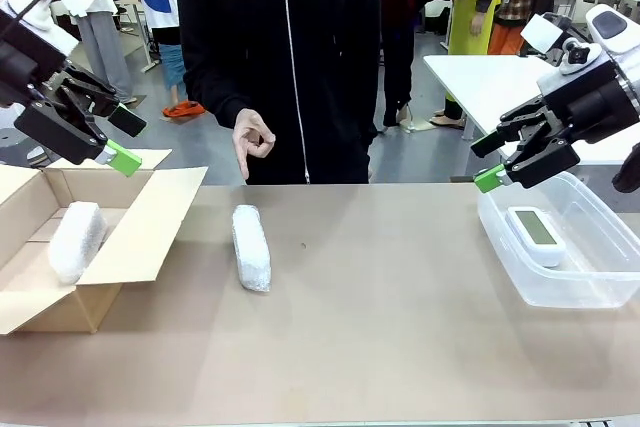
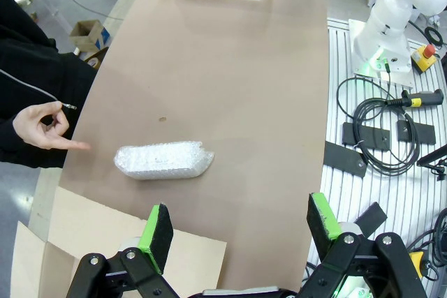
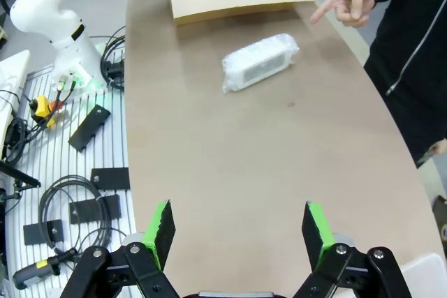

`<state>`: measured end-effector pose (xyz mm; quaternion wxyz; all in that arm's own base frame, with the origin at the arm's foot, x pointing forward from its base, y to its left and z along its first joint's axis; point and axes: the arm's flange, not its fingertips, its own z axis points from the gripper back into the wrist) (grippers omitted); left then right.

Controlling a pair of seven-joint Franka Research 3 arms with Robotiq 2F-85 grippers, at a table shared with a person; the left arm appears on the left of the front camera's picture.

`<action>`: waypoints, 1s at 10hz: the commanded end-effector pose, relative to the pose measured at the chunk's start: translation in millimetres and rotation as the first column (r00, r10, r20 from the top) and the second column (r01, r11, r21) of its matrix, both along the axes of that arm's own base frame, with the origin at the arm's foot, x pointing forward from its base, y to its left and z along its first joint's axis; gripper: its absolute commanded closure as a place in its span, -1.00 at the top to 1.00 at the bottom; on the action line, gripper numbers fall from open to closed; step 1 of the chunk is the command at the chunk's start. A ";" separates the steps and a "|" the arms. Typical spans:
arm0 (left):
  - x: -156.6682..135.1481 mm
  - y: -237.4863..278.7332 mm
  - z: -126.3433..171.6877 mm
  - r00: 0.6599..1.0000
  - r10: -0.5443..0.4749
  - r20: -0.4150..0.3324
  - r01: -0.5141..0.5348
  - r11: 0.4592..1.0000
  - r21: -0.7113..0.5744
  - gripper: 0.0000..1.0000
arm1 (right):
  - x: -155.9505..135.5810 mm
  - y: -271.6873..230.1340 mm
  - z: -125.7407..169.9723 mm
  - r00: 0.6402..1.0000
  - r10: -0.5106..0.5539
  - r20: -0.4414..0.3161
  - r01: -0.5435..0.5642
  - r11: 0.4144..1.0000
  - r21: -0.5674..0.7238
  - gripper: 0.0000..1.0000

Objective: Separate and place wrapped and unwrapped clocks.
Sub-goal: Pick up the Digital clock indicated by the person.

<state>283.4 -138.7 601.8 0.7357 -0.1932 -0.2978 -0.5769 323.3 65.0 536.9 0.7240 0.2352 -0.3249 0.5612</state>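
While left gripper (image 1: 125,139) and right gripper (image 1: 489,160) are hanging open, a bubble-wrapped clock (image 1: 251,247) is lying centre-left. Grabbing it is looking next.

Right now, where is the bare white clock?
Front view: the bare clock lies inside the clear plastic tub at the right of the table, near the right end effector.

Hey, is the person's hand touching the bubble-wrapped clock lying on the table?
Apart. The left wrist view shows bare table between the person's hand and the bubble-wrapped clock.
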 end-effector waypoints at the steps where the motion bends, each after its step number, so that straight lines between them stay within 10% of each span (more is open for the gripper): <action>1: 0.2 0.3 0.2 1.000 -0.008 -0.004 0.008 1.000 -0.010 1.00 | 3.8 1.6 -0.2 1.000 0.019 0.003 -0.019 1.000 0.024 0.89; 10: 0.0 0.0 0.0 1.000 0.000 0.000 0.000 1.000 0.000 1.00 | 3.8 1.6 -0.2 1.000 0.019 0.003 -0.019 1.000 0.024 0.89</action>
